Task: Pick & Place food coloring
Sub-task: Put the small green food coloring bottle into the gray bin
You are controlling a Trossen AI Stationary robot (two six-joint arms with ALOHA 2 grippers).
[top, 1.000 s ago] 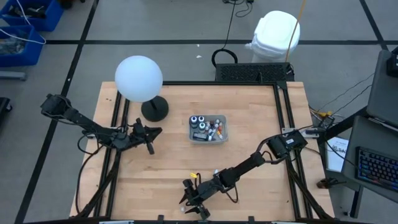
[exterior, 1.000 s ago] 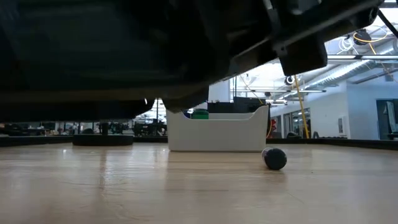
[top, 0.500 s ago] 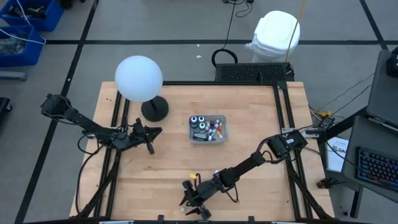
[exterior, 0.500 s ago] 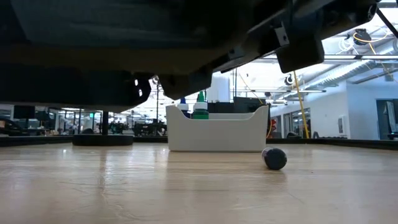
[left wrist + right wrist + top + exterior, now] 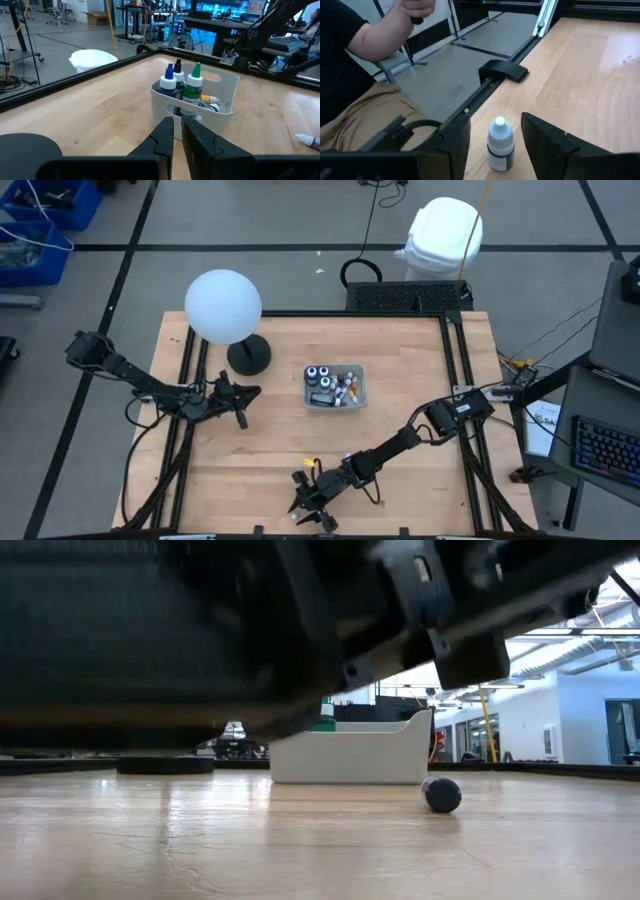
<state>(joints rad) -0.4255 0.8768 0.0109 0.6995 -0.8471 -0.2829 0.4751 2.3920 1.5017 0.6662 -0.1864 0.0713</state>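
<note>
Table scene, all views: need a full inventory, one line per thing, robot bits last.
Tray: one, pale, table centre, holding bottles.
Bottles in tray: several, exact count unclear; tall green- and blue-capped ones plus small white-capped ones.
Bottle between right tool fingers: one, white cap, dark body, upright at the front table edge.
Loose bottle: one, small, white cap, lying on the wood apart from the tray.
Dark round object: one, on the wood in front of the tray in the low view.
Lamp: one, white globe on black base, back left.
Person: one, dark top, tan trousers, beyond the front edge.
Left tool: shut, empty, left of tray.
Right tool: open, fingers either side of the bottle.
</note>
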